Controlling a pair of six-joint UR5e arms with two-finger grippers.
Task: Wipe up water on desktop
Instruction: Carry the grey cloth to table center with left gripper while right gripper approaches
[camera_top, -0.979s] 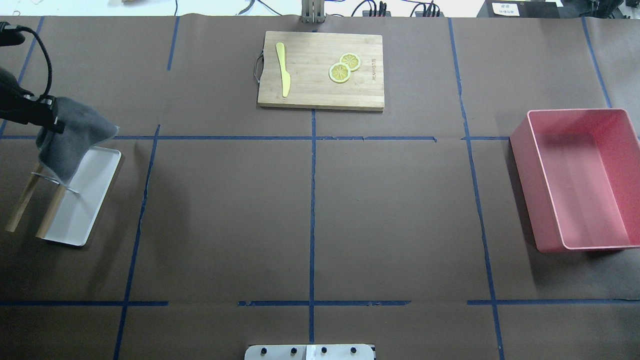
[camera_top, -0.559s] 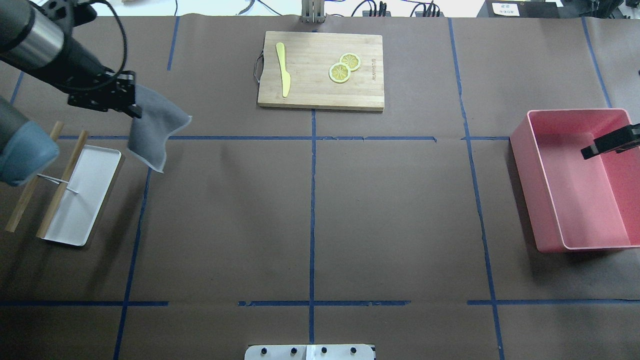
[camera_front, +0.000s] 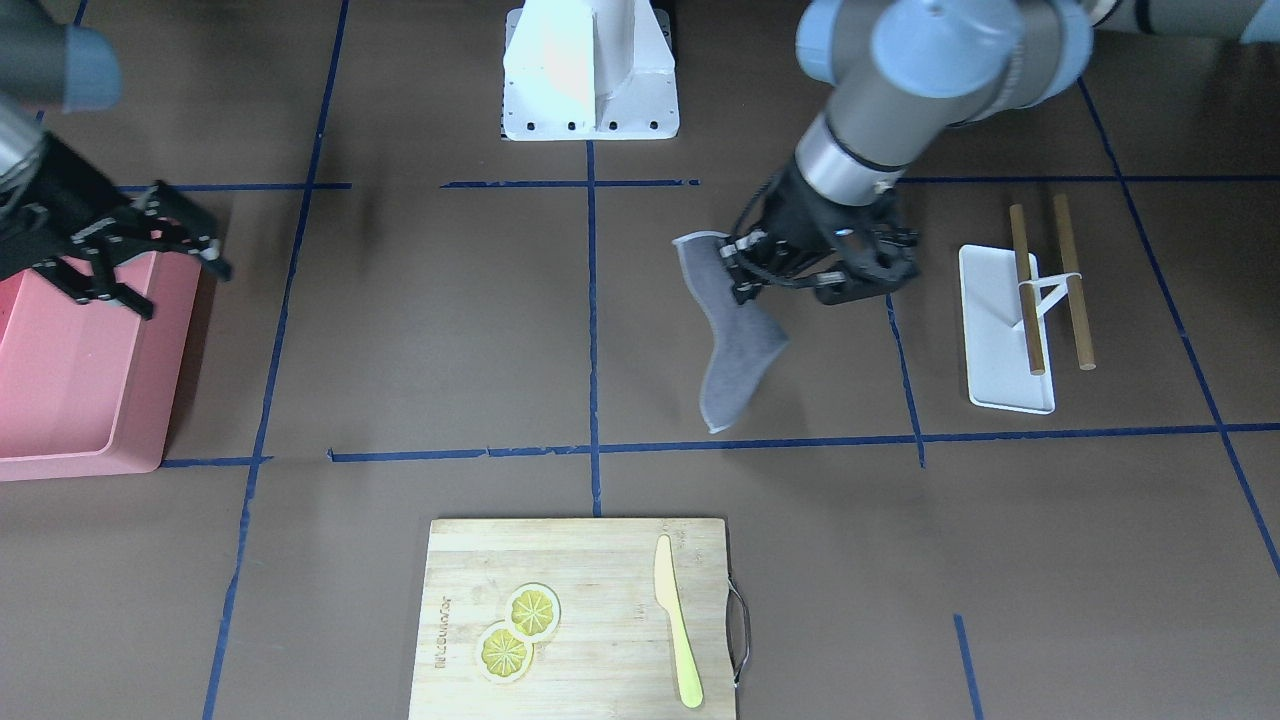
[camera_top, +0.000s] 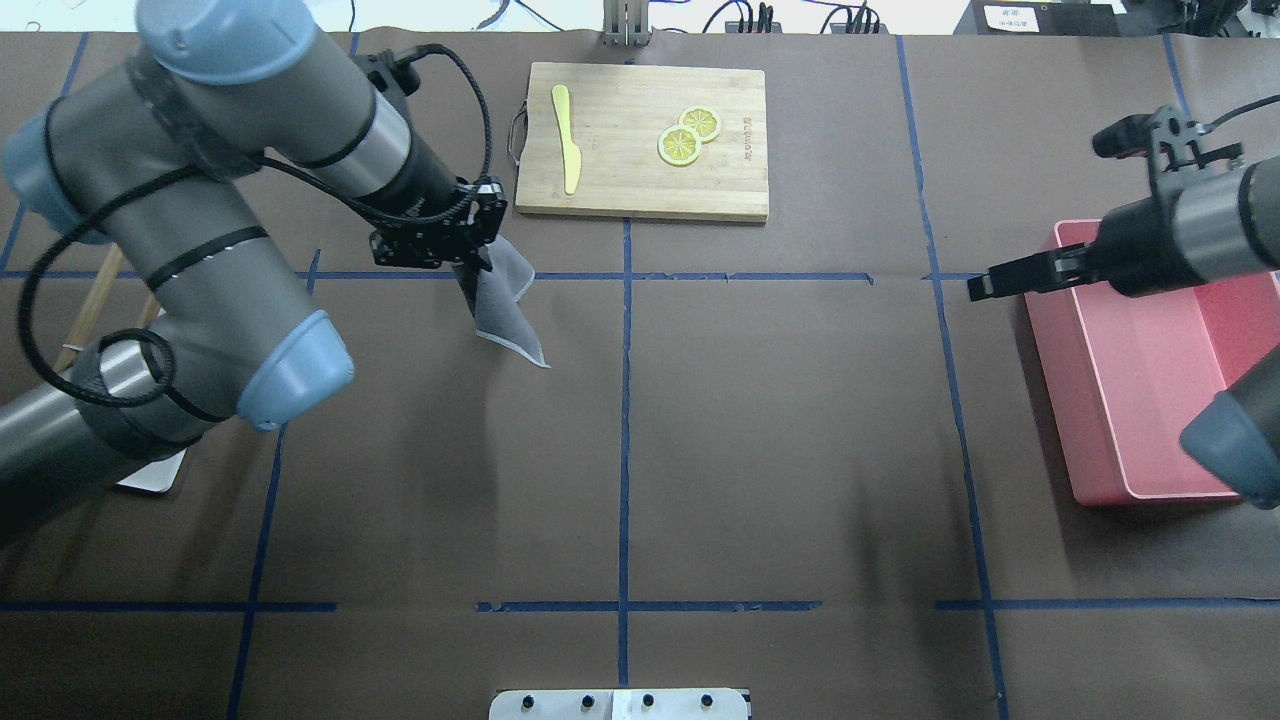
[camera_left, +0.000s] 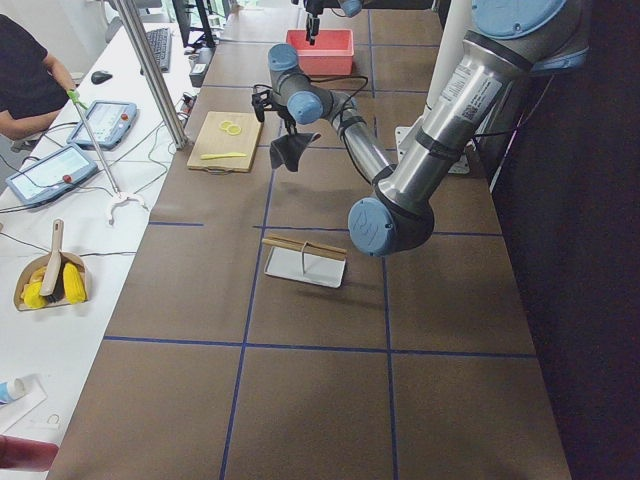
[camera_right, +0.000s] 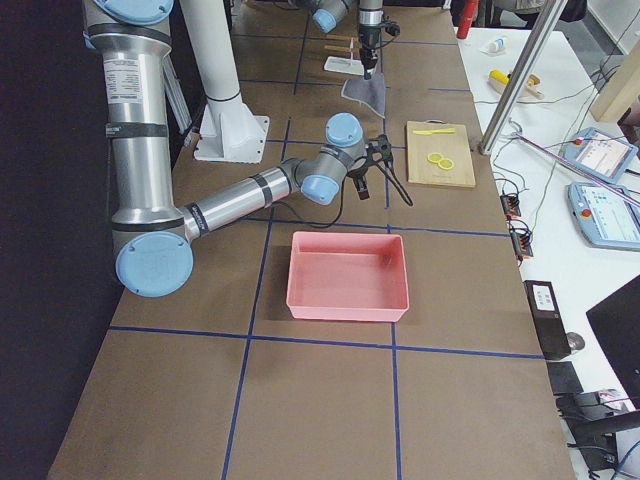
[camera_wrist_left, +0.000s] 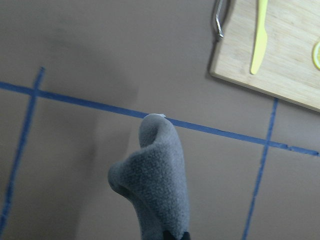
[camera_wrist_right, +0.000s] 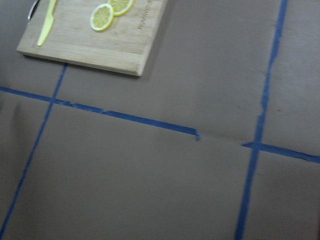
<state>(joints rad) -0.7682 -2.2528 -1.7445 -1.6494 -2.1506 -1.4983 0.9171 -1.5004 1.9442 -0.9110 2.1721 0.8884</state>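
Note:
The desktop (camera_top: 780, 450) is a dark-brown surface crossed by blue tape lines; I see no water on it. My left gripper (camera_top: 470, 262) is shut on a grey cloth (camera_top: 508, 315) and holds it above the desktop, left of the centre tape line and near the cutting board's front left corner. The cloth hangs down in the front-facing view (camera_front: 735, 350) and fills the lower middle of the left wrist view (camera_wrist_left: 155, 185). My right gripper (camera_front: 185, 290) is open and empty, above the inner edge of the pink bin (camera_front: 70, 400).
A bamboo cutting board (camera_top: 640, 190) at the back centre carries a yellow knife (camera_top: 567, 140) and two lemon slices (camera_top: 688, 135). A pink bin (camera_top: 1050, 380) stands at the right. A white tray with a wooden rack (camera_front: 1000, 340) lies at the left.
My left arm has carried the cloth rightwards from over the white tray to near the centre line. My right arm has come in over the pink bin's left edge.

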